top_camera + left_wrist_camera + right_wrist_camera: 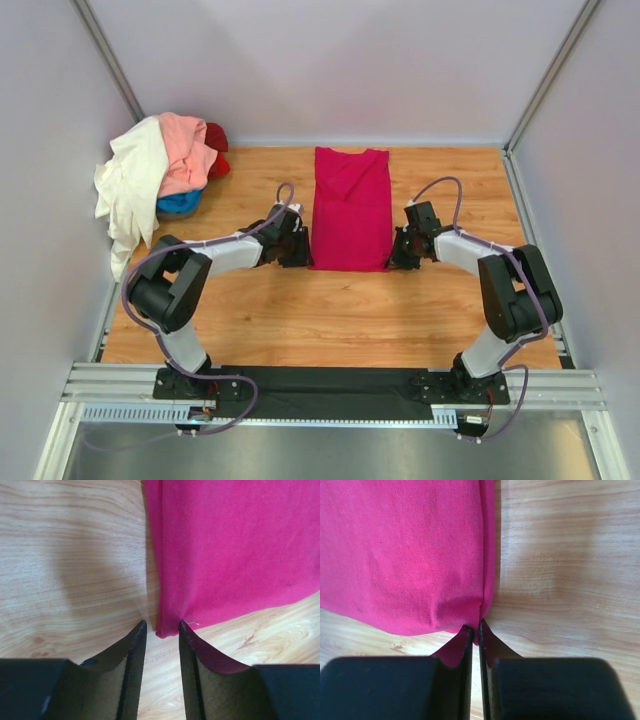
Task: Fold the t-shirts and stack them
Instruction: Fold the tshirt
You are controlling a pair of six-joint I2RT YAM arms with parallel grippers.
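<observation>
The magenta t-shirt (pixel 350 210) lies flat on the counter (pixel 330 315) as a narrow strip. At its near right corner the right tool (pixel 476 628) pinches the hem; at its near left corner the left tool (pixel 161 627) straddles the cloth, jaws apart. Lifting now would likely drag 1 side, skewing the fold.

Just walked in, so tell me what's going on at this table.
The robot is partway through folding a magenta t-shirt, which lies as a long strip on the wooden table. The right gripper is pinched shut on its near right corner. The left gripper straddles the near left corner, jaws apart. A pile of other shirts sits at the far left.
</observation>
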